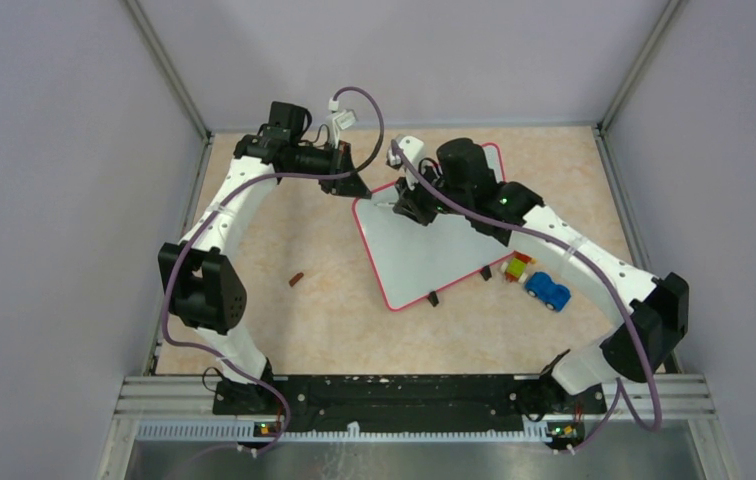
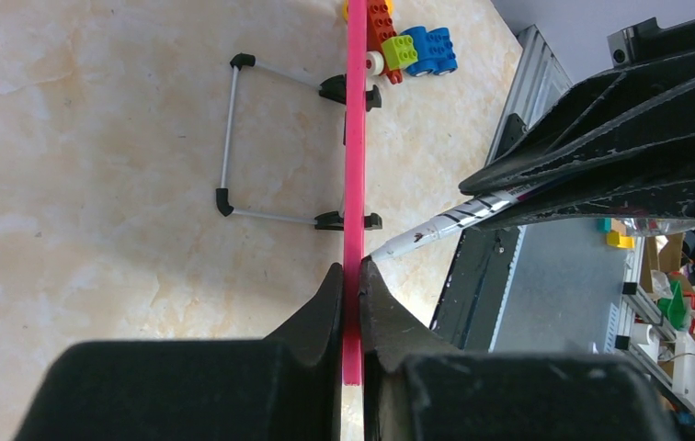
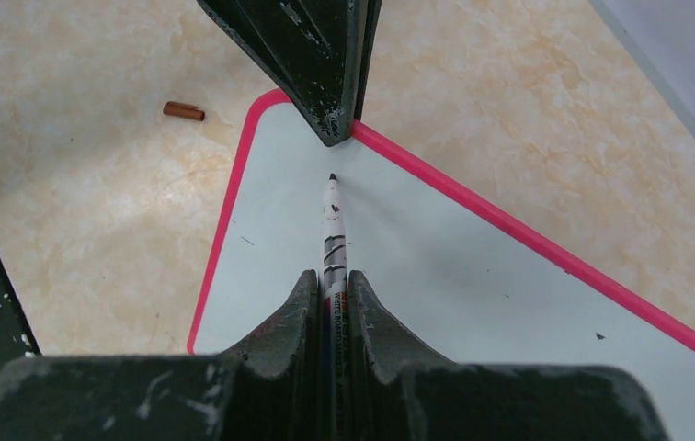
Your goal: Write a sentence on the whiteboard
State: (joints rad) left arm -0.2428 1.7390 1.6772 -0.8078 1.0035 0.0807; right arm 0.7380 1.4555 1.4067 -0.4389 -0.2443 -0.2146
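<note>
My left claw [image 2: 351, 268] pinches the stiff, probably light whiteboard's [image 1: 424, 260] rim toward the bench's [image 1: 324, 320] far edge; right claw [image 3: 333, 276] clamps a marker [image 3: 333, 230].

You see a white whiteboard [image 1: 424, 255] with a pink-red rim, a white marker [image 3: 334, 230] banded in black with a black tip, a beige marbled table [image 1: 324, 320], a blue toy car [image 1: 548, 291], and a reddish-brown cap [image 1: 297, 279].

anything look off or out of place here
A small brown cap-like piece lies loose on the table left of the whiteboard, and toy bricks sit close by its near right corner. The board lies diagonally, its far left corner pinched by the left gripper.
</note>
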